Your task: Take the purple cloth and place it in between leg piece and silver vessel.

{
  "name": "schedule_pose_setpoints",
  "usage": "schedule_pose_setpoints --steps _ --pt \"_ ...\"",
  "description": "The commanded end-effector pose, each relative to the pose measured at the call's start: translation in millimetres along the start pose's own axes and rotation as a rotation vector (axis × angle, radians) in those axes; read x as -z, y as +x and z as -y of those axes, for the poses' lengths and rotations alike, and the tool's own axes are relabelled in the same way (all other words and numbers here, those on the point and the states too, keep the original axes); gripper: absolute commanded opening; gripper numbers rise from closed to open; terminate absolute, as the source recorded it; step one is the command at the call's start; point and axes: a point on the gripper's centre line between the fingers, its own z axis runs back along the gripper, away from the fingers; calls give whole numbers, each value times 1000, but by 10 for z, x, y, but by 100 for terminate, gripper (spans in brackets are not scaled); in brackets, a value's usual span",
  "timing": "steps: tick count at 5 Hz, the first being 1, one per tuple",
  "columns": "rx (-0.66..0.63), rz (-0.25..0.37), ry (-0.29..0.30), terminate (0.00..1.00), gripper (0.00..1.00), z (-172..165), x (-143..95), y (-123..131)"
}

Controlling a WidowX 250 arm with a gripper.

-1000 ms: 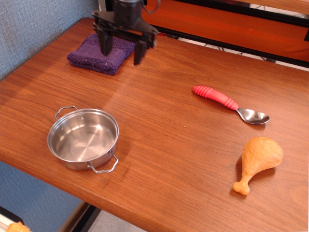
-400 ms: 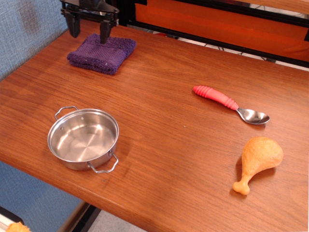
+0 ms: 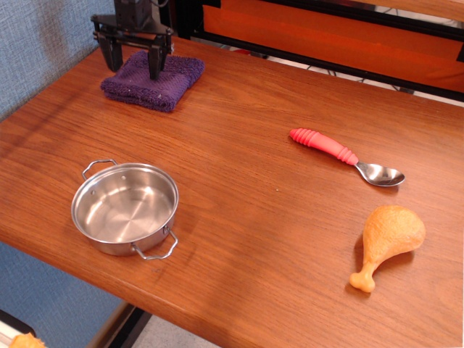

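Observation:
The purple cloth point(image 3: 161, 82) lies folded at the far left of the wooden table point(image 3: 246, 188). My gripper point(image 3: 135, 67) is open, its two black fingers pointing down over the cloth's left part, close to or touching its surface. The silver vessel point(image 3: 125, 208) stands empty near the front left edge. The orange-tan leg piece point(image 3: 387, 239) lies at the front right, bone tip toward the front.
A metal spoon with a red handle point(image 3: 346, 156) lies right of centre, behind the leg piece. A blue wall runs along the left side. An orange panel with black rails stands behind the table.
My gripper moved left from over the cloth's right edge to over its left part, then came down closer to the cloth. Nothing else has moved.

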Motion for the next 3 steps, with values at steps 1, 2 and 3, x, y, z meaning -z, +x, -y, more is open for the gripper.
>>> schedule_pose_setpoints --steps 1,2,3 --pt "106 15 -1 0 100 -23 -158 -57" --pt "228 -66 0 0 100 67 -155 -142" --pt "314 -83 -29 0 100 136 -128 -237"
